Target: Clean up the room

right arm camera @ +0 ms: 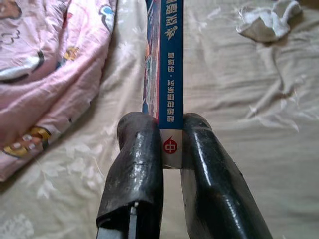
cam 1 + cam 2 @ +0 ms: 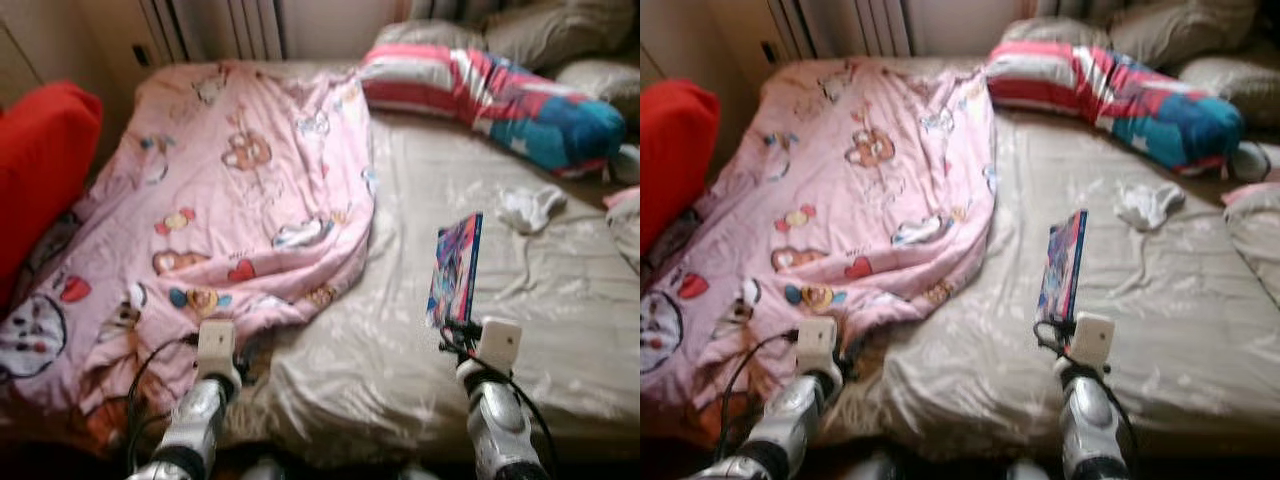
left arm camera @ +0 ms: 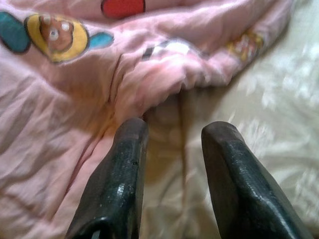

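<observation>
The right gripper [image 1: 172,137] has its jaws clenched on the lower end of one book [image 2: 456,268], gripping it by the blue spine so that it stands upright above the bed [image 2: 420,380], its colourful cover facing the robot's left. The left gripper [image 3: 174,132] hangs with its jaws released, a clear gap between the two black fingers [image 3: 122,169], low over the near edge of the pink blanket [image 2: 220,200] where that edge meets the beige sheet; the fingers close on nothing.

The one pink blanket, printed with bears and hearts, lies rumpled over the left half of the bed. Just beyond the book, on the bare sheet, lies one small crumpled white cloth [image 2: 531,207]. At the head of the bed, one striped pillow [image 2: 490,95] in red, white and blue lies across the mattress, and three beige pillows [image 2: 560,30] are piled behind and beside it. One red cushion [image 2: 40,160] sits off the bed's left side.
</observation>
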Motion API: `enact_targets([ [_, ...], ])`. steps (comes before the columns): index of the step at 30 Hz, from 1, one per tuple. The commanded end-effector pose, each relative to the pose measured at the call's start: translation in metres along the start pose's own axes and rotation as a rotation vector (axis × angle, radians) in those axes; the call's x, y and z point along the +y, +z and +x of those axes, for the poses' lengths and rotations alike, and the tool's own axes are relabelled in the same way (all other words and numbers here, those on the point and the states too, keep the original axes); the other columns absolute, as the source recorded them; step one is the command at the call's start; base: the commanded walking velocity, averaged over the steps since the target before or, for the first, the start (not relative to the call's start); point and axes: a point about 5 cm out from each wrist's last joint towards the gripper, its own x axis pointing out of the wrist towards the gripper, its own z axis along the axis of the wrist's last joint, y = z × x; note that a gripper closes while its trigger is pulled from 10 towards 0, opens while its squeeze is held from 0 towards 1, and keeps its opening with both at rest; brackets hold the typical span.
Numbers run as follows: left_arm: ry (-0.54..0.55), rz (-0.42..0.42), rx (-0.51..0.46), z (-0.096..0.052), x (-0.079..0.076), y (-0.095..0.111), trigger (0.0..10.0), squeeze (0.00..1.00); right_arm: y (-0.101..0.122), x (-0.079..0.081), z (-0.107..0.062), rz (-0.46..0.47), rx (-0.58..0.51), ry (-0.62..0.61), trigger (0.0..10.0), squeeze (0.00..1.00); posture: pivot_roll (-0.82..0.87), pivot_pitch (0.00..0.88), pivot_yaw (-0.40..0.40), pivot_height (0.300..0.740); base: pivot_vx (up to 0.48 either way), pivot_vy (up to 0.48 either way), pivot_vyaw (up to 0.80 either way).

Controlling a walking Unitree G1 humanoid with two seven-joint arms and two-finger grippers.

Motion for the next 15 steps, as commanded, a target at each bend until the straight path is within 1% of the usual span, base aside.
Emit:
enact_targets([
  [1, 0.011, 0.038, 0.111, -0.008, 0.003, -0.024, 10.0, 0.00, 0.001, 0.000, 0.000, 0.001, -0.011, -0.005, 10.0, 0.00, -0.05, 0.092, 0.026, 0.740, 0.000, 0.000, 0.00],
  [2, 0.022, 0.054, 0.142, -0.010, 0.004, -0.031, 10.0, 0.00, 0.000, 0.001, 0.000, 0.006, -0.011, -0.006, 10.0, 0.00, -0.05, 0.091, 0.027, 0.740, 0.000, 0.000, 0.00],
  [3, 0.022, 0.054, 0.142, -0.010, 0.004, -0.031, 10.0, 0.00, 0.000, 0.001, 0.000, 0.006, -0.011, -0.006, 10.0, 0.00, -0.05, 0.091, 0.027, 0.740, 0.000, 0.000, 0.00],
  [4, 0.029, 0.065, 0.188, -0.014, 0.004, -0.042, 10.0, 0.00, -0.003, 0.000, -0.002, 0.015, -0.002, -0.012, 10.0, 0.00, -0.05, 0.091, 0.027, 0.740, 0.000, 0.000, 0.00],
  [5, 0.026, 0.061, 0.209, -0.017, 0.002, -0.047, 10.0, 0.00, -0.004, 0.000, -0.003, 0.021, 0.000, -0.014, 10.0, 0.00, -0.05, 0.093, 0.025, 0.740, 0.000, 0.000, 0.00],
  [7, 0.024, 0.058, 0.216, -0.018, 0.001, -0.050, 10.0, 0.00, -0.004, 0.001, -0.003, 0.023, -0.001, -0.013, 10.0, 0.00, -0.05, 0.093, 0.025, 0.740, 0.000, 0.000, 0.00],
  [11, 0.022, 0.018, 0.222, -0.020, -0.003, -0.054, 10.0, 0.00, -0.005, 0.001, -0.004, 0.018, 0.000, -0.013, 10.0, 0.00, -0.06, 0.094, 0.024, 0.740, 0.000, 0.000, 0.00],
  [13, 0.041, 0.023, 0.224, -0.020, -0.001, -0.054, 10.0, 0.00, -0.005, 0.001, -0.003, 0.019, 0.002, -0.015, 10.0, 0.00, -0.06, 0.093, 0.023, 0.740, 0.000, 0.000, 0.00],
  [15, 0.044, 0.053, 0.229, -0.020, 0.000, -0.055, 10.0, 0.00, -0.005, 0.001, -0.003, 0.023, 0.006, -0.019, 10.0, 0.00, -0.06, 0.091, 0.022, 0.740, 0.000, 0.000, 0.00],
])
